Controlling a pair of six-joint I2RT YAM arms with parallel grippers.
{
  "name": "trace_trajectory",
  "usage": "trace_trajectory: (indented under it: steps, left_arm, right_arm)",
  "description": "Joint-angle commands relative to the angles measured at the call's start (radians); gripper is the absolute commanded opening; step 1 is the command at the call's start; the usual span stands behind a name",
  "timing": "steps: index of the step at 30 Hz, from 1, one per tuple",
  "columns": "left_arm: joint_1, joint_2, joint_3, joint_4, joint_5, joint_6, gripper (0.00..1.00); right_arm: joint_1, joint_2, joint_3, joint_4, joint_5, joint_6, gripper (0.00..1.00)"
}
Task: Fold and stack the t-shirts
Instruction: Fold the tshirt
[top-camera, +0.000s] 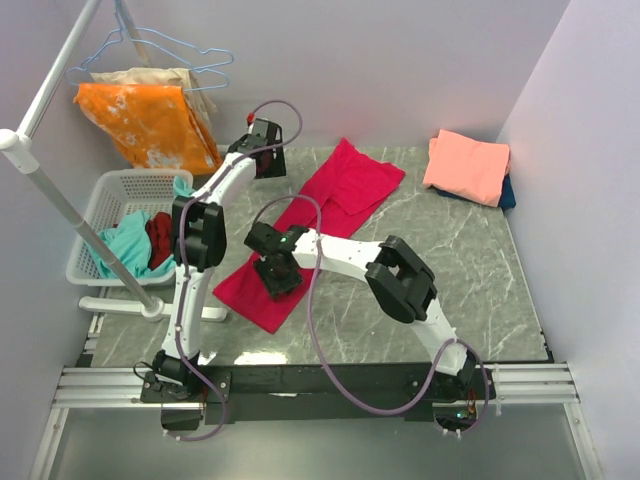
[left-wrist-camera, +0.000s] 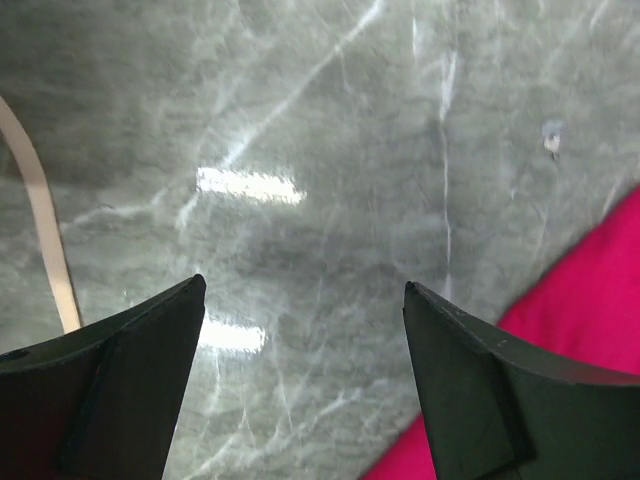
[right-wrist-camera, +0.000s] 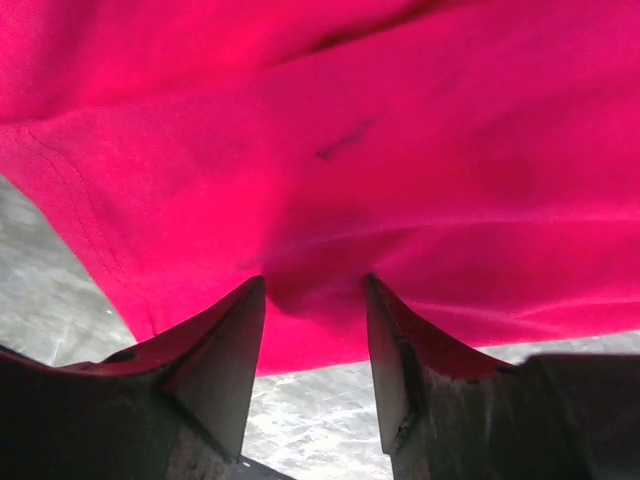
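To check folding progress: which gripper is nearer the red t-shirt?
Right. The right gripper sits on the red t-shirt, cloth between its fingers; the left gripper hovers over bare table beside it.

Marbled table (top-camera: 480, 290): crimson t-shirt (top-camera: 350, 185) spread diagonally; dark blue t-shirt (top-camera: 508, 193) far-right corner

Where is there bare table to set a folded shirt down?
Widest bare marble lies right of the red t-shirt, in front of the salmon-pink shirt, though the right arm crosses its near-left part. A narrower gap separates those shirts at the back. Crowded on the left, by the basket.
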Motion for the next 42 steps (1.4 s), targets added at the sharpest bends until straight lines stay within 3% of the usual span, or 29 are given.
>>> trace_trajectory:
  steps: [1,13,23,33,42]
  left_arm:
    - [0.010,-0.061,0.008,-0.007,0.040,0.007,0.86]
    - [0.010,-0.031,0.060,-0.021,0.102,-0.001,0.86]
    - [-0.023,-0.012,0.061,-0.021,0.176,0.002,0.84]
    - [-0.193,0.042,0.138,-0.016,0.205,-0.005,0.85]
    - [-0.269,0.157,0.225,-0.016,0.170,-0.106,0.82]
  right_arm:
    - [0.017,0.042,-0.014,-0.037,0.046,-0.021,0.54]
    - [0.040,-0.183,-0.431,-0.011,0.017,-0.007,0.59]
    - [0.048,-0.357,-0.565,-0.071,0.038,0.056,0.56]
    - [0.048,-0.431,-0.753,0.008,-0.029,0.158,0.52]
    - [0.051,-0.463,-0.729,0.014,-0.005,0.206,0.53]
